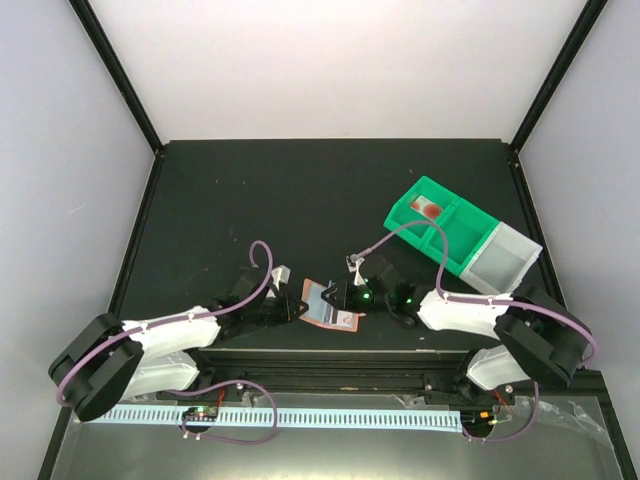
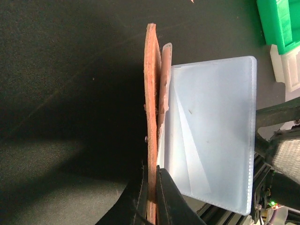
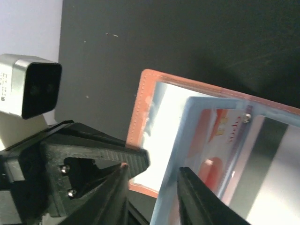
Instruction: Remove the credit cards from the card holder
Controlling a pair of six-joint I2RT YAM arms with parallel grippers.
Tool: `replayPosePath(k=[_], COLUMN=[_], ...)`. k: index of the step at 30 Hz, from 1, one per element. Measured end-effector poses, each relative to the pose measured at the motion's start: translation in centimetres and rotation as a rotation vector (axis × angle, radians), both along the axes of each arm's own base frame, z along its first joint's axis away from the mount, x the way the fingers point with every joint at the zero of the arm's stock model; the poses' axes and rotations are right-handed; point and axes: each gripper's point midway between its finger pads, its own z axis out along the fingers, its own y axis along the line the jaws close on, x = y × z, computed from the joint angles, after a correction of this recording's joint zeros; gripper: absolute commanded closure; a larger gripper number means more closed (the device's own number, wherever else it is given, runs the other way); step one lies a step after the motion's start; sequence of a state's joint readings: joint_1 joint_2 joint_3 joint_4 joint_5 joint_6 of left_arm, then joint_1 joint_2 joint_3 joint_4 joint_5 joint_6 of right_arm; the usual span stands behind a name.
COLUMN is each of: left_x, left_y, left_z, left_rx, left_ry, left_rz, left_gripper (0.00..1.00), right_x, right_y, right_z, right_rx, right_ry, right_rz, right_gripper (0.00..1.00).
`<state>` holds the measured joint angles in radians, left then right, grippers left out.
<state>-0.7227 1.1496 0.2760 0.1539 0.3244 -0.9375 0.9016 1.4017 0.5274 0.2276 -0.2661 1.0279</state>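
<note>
Two roles: left gripper [image 2: 152,182] clamped on card holder [image 2: 151,93]; right gripper [image 3: 153,176] spread astride clear sleeve [image 2: 215,131] edge, so close it and pull right squarely.

White-shelled arms [image 1: 170,335] with black joints [image 1: 95,375], looping purple cables [image 1: 262,262], green LEDs [image 1: 363,296], black left gripper [image 3: 136,161] showing two screws [image 3: 65,180].
</note>
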Motion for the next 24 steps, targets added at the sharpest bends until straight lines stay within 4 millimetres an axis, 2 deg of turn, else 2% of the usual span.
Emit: replayPosePath(k=[3,10,16,24], left_x=[0.0,-0.1,-0.1,-0.4], left_y=[0.0,-0.2,-0.2,1.2], left_z=[0.0,0.0,0.0,-0.2], left_rx=[-0.001,-0.001,0.000,0.063], left_ry=[-0.001,-0.001,0.000,-0.019], left_rz=[-0.001,-0.006,-0.008,0.012], left_gripper=[0.98,0.98,0.83,0.68], right_x=[0.1,-0.2,-0.3,-0.2], right_y=[0.6,1.9,2.3,1.5], right_z=[0.4,-0.9,-1.0,-0.9], right_rx=[0.033,0.051,0.067,0.031], right_ry=[-0.006,0.041,0.049,0.026], right_rz=[0.013,0.049,0.063,0.055], right_gripper=[0.56,0.57,0.53,0.57])
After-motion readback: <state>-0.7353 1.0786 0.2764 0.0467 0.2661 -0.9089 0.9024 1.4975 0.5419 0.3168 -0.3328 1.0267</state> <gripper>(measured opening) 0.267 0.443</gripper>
